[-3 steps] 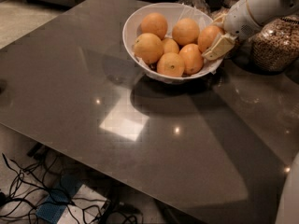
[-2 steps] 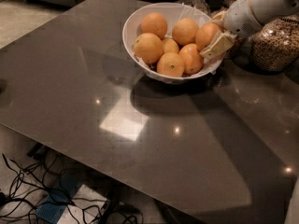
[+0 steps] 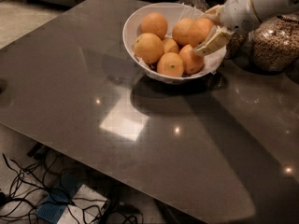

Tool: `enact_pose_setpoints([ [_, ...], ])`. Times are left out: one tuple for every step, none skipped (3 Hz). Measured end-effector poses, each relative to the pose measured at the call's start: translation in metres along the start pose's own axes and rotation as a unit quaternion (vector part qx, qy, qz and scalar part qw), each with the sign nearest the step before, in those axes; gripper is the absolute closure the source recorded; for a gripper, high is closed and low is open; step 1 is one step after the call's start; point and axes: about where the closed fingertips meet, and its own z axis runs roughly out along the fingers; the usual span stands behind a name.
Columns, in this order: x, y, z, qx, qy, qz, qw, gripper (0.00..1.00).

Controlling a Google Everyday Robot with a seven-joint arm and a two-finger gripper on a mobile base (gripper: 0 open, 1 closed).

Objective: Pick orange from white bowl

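Gripper [image 3: 205, 33] at the white bowl's [image 3: 132, 24] right rim, jaws spread with the orange [image 3: 198, 27] between them (firm contact cannot be told). Judged best practice: centre the fruit between the jaws, close gently, then lift straight up clear of its neighbours. The bowl holds seven oranges; behind the jaws, a glass jar [image 3: 275, 43] holds grains.

White arm [image 3: 268, 1] is sticking in from the far right edge, forearm sloping down and to the left. Wrist [image 3: 236, 15] is angling downward. Beige hand [image 3: 205, 31] is at the white bowl's right rim, pointing down-left toward the near side.
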Motion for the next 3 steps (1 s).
enact_pose_setpoints([
  [-0.013, 0.007, -0.003, -0.013, -0.047, -0.004, 0.9988, 1.0],
  [-0.025, 0.015, -0.01, -0.024, -0.094, -0.017, 0.9951, 1.0],
  [-0.025, 0.015, -0.01, -0.024, -0.094, -0.017, 0.9951, 1.0],
])
